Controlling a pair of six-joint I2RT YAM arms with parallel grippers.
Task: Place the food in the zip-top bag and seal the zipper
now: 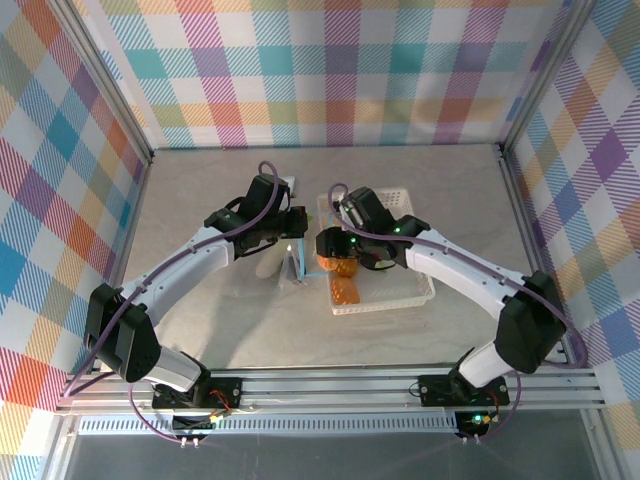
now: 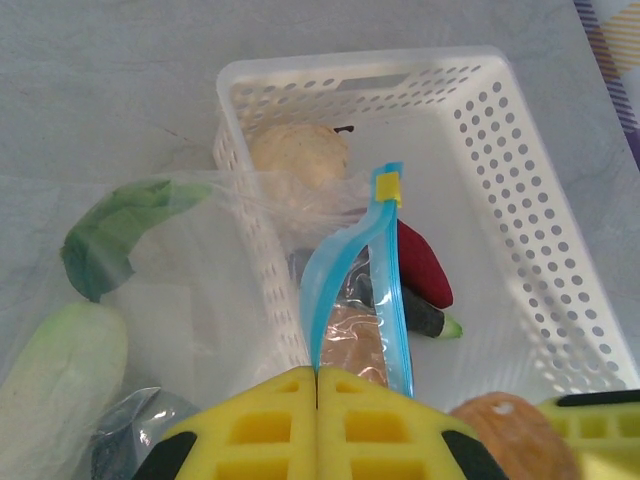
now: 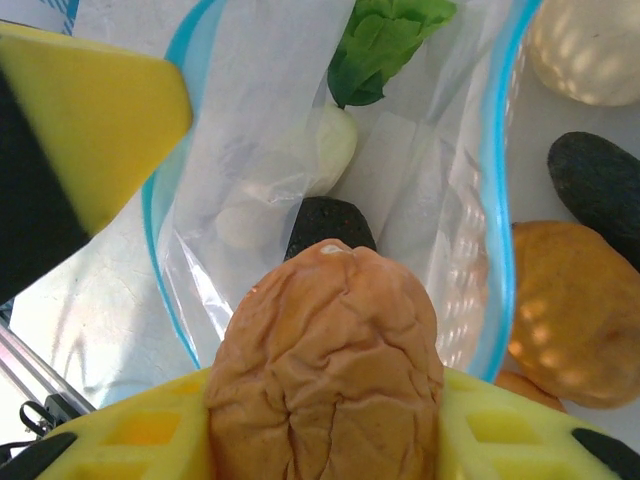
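The right claw (image 3: pixel 328 410) grips a wrinkled tan bread roll (image 3: pixel 330 330) between yellow foam pads (image 3: pixel 500 430), the roll hiding the gap between them, right at the open mouth of the zip-top bag (image 3: pixel 250 120). The left claw (image 2: pixel 318 400), pads pressed flat together, pinches the zipper (image 2: pixel 390 270), a light-blue strip rising from the seam to a small yellow tab; how much film sits between the pads cannot be seen. From overhead both claws meet at mid-bench (image 1: pixel 180 180), just left of the white lattice basket (image 2: pixel 520 150), their arms covering most of the bag. Inside the clear, crinkly film lie a smooth white radish (image 3: pixel 300 165) with a ruffled green leaf (image 3: pixel 385 40), both blurred by the plastic, and a pebbly black lump (image 3: pixel 328 225) half hidden behind the roll. The film laps over one long wall of the basket. In the basket: a glossy orange bread piece (image 3: pixel 570 310), a dark oblong piece (image 3: pixel 600 185) cut off by the frame edge, a pale shell-shaped piece (image 3: pixel 590 50), also cropped, and a dark red eggplant (image 2: pixel 425 265) partly behind the zipper
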